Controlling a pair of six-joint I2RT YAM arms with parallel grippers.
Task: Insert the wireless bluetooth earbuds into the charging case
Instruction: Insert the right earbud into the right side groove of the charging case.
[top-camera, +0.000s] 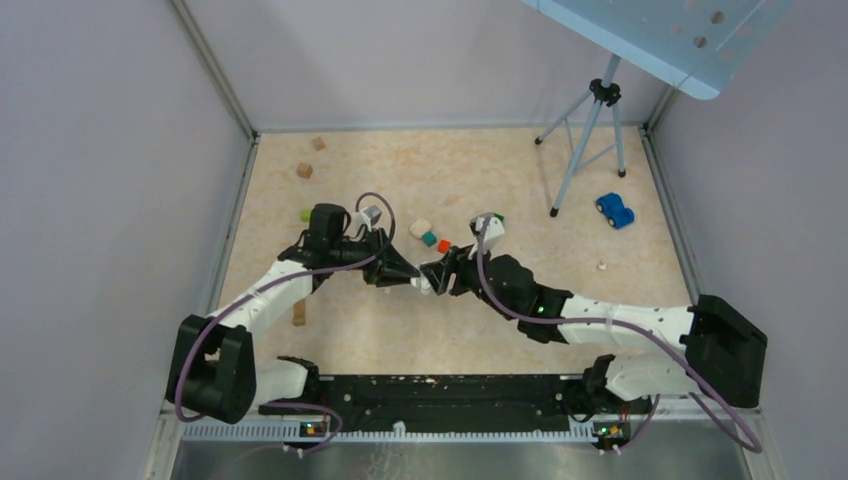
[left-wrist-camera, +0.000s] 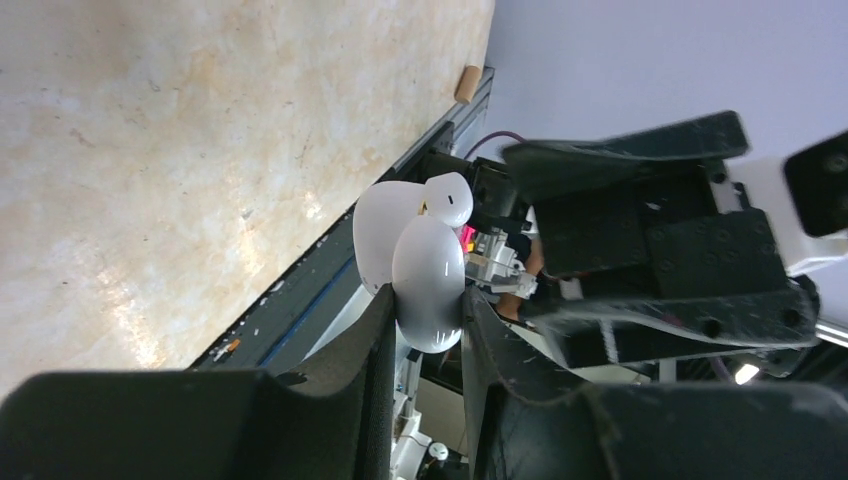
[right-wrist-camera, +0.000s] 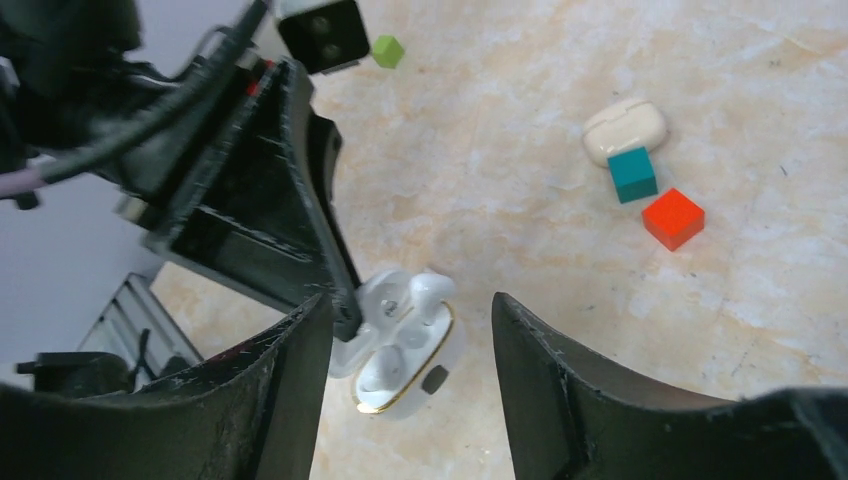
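Left gripper (left-wrist-camera: 428, 312) is pinching the open white charging case (right-wrist-camera: 400, 368) above the table (top-camera: 520, 165), mid-workspace. Right gripper (right-wrist-camera: 410, 302) is hovering with fingers spread around the case. One earbud (right-wrist-camera: 430, 290) is sitting at its opening, possibly not fully seated.

Count: 3 coloured cubes (top-camera: 429, 238), 3 wooden blocks (top-camera: 304, 170), 1 toy car (top-camera: 614, 210), 1 bead (top-camera: 602, 265), 1 open charging case (right-wrist-camera: 400, 365), 1 closed case (right-wrist-camera: 625, 130).

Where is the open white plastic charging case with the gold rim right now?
The case is at mid-table, where the two arms meet in the top view, clamped in the left gripper, with the open right gripper straddling it.
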